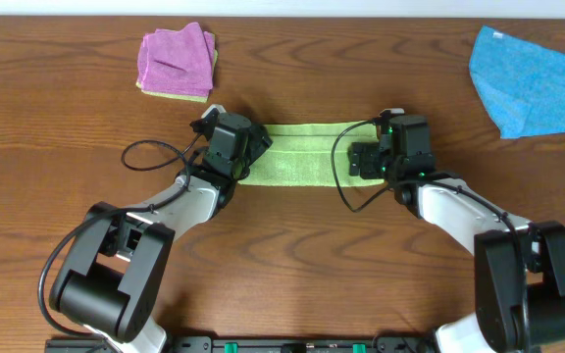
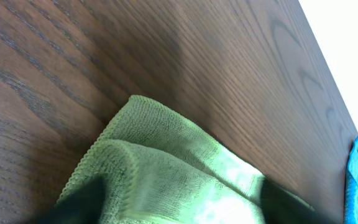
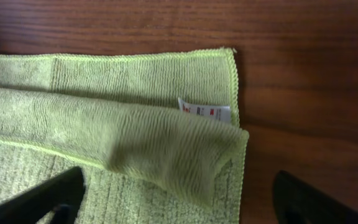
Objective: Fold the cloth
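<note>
Wooden table (image 1: 282, 284): dark brown grain; I see both arms reach across it from the near edge.
Left gripper (image 1: 255, 147): down at the left end of the lime-green cloth (image 1: 307, 157); on its wrist view the gripper (image 2: 173, 211) shows two dark, blurred fingers (image 2: 79, 202) standing wide apart, with the cloth's (image 2: 166, 162) doubled edge lying between them; I see nothing pinched.
Right gripper (image 1: 361, 159): at the cloth's right end; on its own camera the gripper (image 3: 179, 205) has its fingers (image 3: 48, 196) spread to either side of the frame, jaws apart and clamped on nothing.
Lime-green cloth: mid-table, between the two grippers, lying as a long narrow band running left to right; from the right wrist the cloth (image 3: 117, 81) shows a flat lower layer with a rumpled layer turned over on top of it.
White tag (image 3: 205, 112): peeking out from under the turned-over layer, just beside the stitched right edge.
Pink-purple folded cloth (image 1: 175, 59): far left, well apart from the green one; a yellowish layer shows under it.
Bright blue cloth (image 1: 533, 78): far right corner, loosely laid; a sliver of it (image 2: 356, 180) shows on the left wrist view.
</note>
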`<state>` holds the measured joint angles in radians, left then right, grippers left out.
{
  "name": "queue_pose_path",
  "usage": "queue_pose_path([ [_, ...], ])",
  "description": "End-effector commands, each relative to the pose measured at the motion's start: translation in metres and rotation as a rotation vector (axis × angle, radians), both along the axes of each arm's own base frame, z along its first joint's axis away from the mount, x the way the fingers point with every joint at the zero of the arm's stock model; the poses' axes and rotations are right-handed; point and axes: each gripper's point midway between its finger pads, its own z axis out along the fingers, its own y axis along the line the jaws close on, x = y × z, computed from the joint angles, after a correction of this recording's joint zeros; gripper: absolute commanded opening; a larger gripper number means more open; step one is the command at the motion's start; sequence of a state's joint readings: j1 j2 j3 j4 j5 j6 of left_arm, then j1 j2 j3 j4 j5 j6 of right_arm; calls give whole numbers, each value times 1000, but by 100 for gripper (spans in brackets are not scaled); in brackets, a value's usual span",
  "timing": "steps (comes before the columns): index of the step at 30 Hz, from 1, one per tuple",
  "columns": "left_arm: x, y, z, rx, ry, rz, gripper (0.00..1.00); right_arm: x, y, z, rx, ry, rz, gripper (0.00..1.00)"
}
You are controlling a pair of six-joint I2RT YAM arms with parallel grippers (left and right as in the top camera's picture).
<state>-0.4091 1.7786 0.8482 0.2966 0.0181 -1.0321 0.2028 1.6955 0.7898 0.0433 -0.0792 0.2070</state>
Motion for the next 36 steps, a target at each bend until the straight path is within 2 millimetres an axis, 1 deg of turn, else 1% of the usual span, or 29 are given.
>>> queue_pose_path([
  [1,8,3,2,11,-15,24,95,1,0,-5,-14,8,1,99],
  [4,7,0,3,-5,-14,9,95,0,2,-5,18,22,-19,99],
  [8,1,-17,5,-98,17,-37,95,-10,26,-1,167,98,17,99],
  [11,-5,-32,6,-154,43,-60,95,-17,36,0,254,160,1,99],
  [13,-10,-41,6,-157,46,-82,95,-23,43,0,310,206,-9,99],
  [17,-17,-54,7,-142,40,-146,95,-23,47,4,370,248,-59,99],
  [19,-19,-57,8,-120,25,-209,95,-23,46,3,424,283,-146,99],
  [21,-19,-55,7,-76,7,-242,95,-18,44,1,432,277,-185,99],
  [25,-16,-44,3,-3,-8,-221,95,-2,43,-10,451,241,-231,99],
  [26,-13,-40,2,15,-14,-204,95,5,44,-14,465,224,-240,99],
  [29,-9,-32,2,48,-28,-163,95,22,48,-18,487,159,-223,99],
  [32,-7,-31,3,56,-34,-152,95,37,46,-11,493,82,-224,99],
  [36,-8,-31,2,57,-31,-153,95,45,51,3,518,51,-200,99],
])
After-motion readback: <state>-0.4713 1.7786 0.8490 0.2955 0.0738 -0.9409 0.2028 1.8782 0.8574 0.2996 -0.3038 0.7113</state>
